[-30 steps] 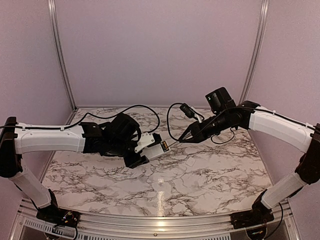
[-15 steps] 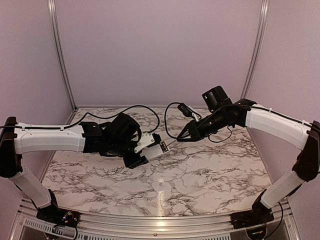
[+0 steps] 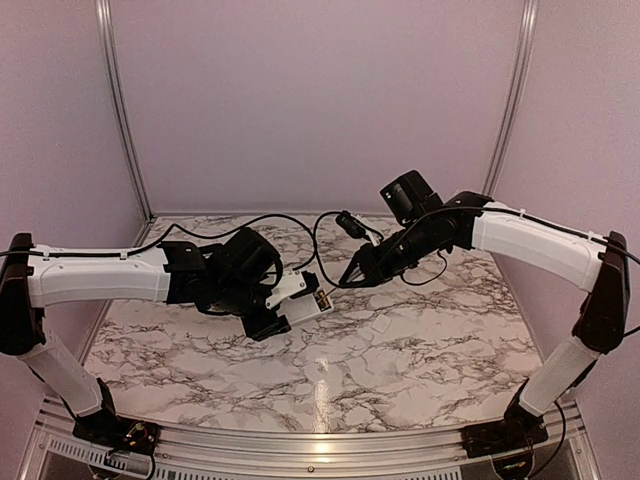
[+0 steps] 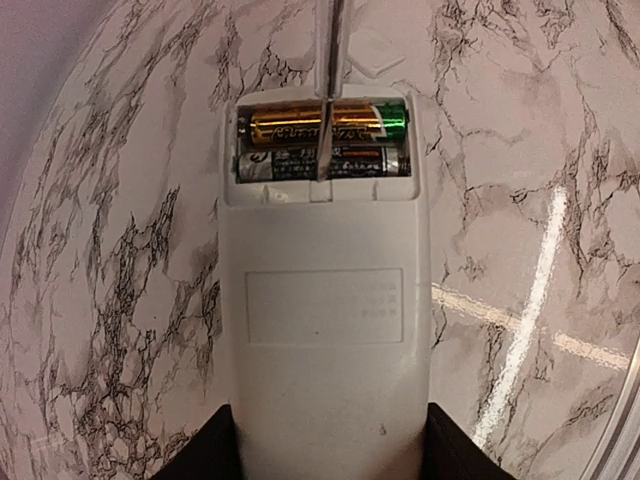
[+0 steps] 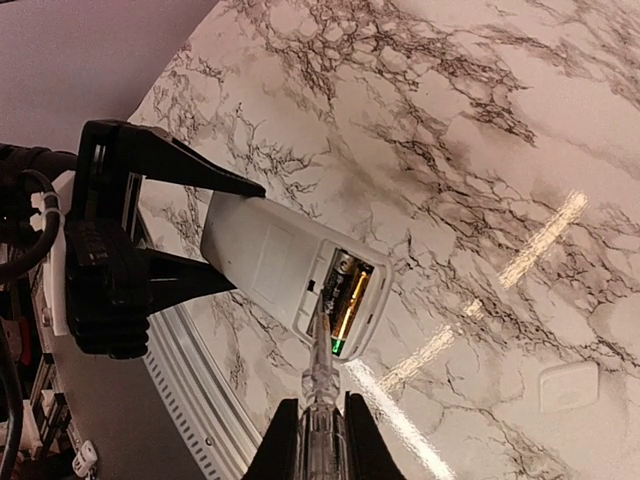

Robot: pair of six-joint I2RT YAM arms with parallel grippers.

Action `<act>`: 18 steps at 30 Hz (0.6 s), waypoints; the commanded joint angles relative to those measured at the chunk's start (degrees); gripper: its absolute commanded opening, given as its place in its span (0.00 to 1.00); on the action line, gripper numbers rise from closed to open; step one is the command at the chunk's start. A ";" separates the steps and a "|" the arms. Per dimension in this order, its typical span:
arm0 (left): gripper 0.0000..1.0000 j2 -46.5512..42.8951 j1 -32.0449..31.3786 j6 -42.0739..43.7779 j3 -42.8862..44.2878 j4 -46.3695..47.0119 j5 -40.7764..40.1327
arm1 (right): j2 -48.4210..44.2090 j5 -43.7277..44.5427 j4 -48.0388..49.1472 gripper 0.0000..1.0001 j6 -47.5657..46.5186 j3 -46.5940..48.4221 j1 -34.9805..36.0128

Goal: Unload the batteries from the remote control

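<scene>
My left gripper (image 3: 272, 305) (image 4: 328, 445) is shut on the white remote control (image 3: 303, 297) (image 4: 325, 330) and holds it above the table with its open compartment facing up. Two batteries lie side by side in the compartment, a gold one (image 4: 285, 122) and a dark one (image 4: 280, 165); they also show in the right wrist view (image 5: 350, 300). My right gripper (image 3: 362, 270) (image 5: 322, 440) is shut on a clear-handled pointed tool (image 5: 320, 375). Its thin shaft (image 4: 330, 60) crosses both batteries, with the tip at the compartment's near edge.
The small flat white cover piece (image 5: 568, 386) (image 3: 383, 325) lies on the marble table (image 3: 420, 360), right of the remote; part of it shows beyond the remote in the left wrist view (image 4: 378, 52). Black cables (image 3: 330, 235) hang over the back of the table. Metal rails (image 3: 300, 445) edge the front.
My right arm has moved left, bringing the tool's tip to the remote's battery compartment. My left gripper with the remote has shifted only slightly.
</scene>
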 commanded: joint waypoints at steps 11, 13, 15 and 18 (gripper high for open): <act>0.09 -0.90 -0.51 -1.29 1.91 0.47 0.69 | 0.59 4.82 -6.24 0.00 1.14 3.41 0.70; 0.09 -0.98 -0.51 -1.25 1.66 -0.01 0.77 | 0.50 5.06 -7.07 0.00 1.12 4.21 0.74; 0.08 -1.13 -0.51 -1.08 1.20 -0.14 0.82 | 0.43 5.34 -7.64 0.00 1.05 5.01 0.74; 0.08 -1.31 -0.51 -1.27 0.74 -0.26 1.01 | 0.08 5.46 -7.72 0.00 1.46 5.22 0.71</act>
